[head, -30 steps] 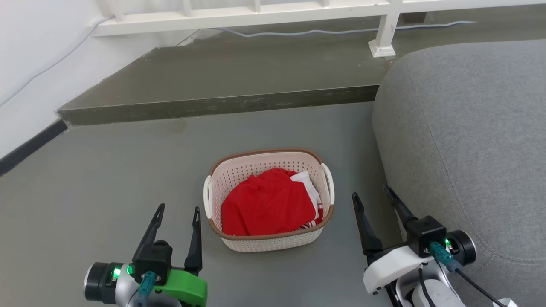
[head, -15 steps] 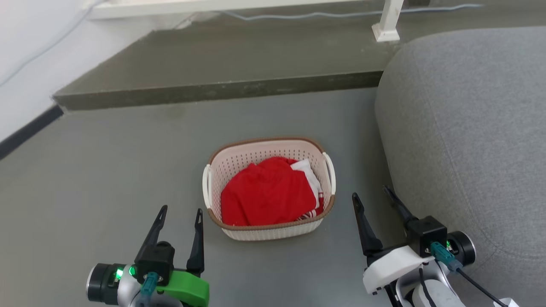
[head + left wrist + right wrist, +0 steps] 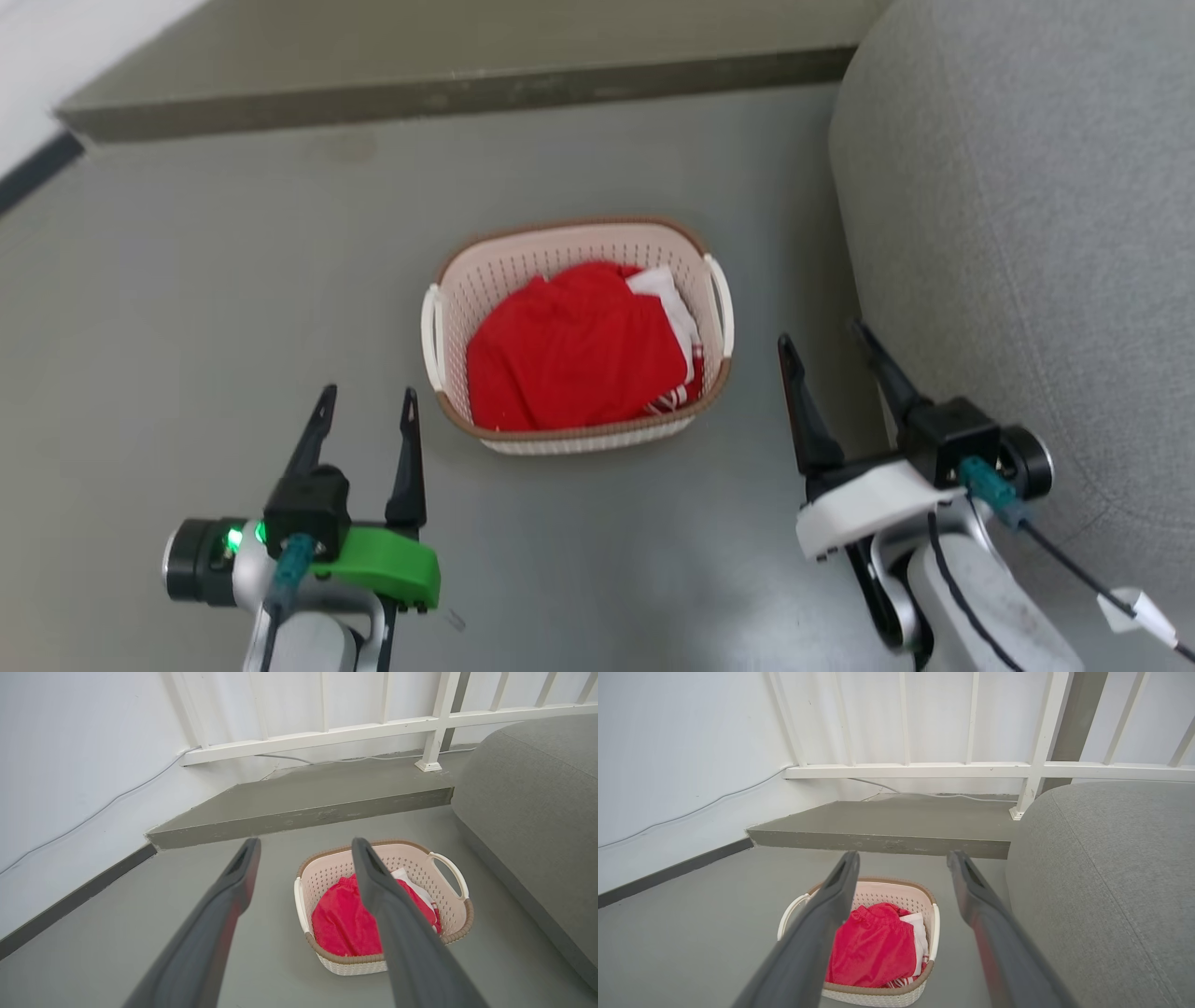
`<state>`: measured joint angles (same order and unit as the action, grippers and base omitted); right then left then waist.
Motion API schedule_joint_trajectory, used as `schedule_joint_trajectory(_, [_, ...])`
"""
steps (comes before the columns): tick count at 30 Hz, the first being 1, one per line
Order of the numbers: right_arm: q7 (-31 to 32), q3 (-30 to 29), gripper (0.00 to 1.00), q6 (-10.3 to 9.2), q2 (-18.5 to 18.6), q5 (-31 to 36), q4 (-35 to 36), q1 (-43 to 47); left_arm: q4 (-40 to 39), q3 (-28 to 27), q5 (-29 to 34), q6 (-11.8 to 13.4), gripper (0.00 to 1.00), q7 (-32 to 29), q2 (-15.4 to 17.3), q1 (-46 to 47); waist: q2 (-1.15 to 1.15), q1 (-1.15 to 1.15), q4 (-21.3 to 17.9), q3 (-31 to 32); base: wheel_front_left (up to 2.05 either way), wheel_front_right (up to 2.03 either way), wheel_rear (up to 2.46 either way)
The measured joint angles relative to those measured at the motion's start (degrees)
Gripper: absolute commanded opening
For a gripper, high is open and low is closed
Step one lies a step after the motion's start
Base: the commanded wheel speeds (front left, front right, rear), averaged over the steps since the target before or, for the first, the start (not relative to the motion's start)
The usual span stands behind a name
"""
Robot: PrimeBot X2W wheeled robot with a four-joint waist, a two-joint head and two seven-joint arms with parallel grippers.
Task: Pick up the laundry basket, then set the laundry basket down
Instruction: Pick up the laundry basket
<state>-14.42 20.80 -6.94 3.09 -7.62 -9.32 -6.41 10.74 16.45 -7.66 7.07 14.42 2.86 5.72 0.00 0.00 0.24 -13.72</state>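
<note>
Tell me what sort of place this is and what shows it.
Probably a living room at home, or a mock-up of one: a grey upholstered sofa, a laundry basket holding red cloth on the grey floor, and a white railing above a raised step.

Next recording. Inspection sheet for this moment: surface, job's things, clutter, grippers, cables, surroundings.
Surface: grey floor, raised step behind.
Job's things: laundry basket upright on the floor, red cloth and white cloth inside; neither gripper touches it.
Clutter: nothing seen.
Grippers: left gripper open, left of the basket; right gripper open, between basket and sofa.
Cables: thin cable along the white wall; wire on the right arm.
Surroundings: grey sofa at right, white railing beyond the step.
</note>
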Motion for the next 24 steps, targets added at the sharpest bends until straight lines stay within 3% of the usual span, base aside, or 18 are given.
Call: schedule_joint_trajectory(24, [0.0,-3.4,1.00,2.38,0.2,0.0,-6.9,-20.0,8.1,-0.1,-0.7,-1.0,1.00,-1.8,-0.4,19.4,0.00,0.01,-1.2,-17.7,0.00,0.00,0.00])
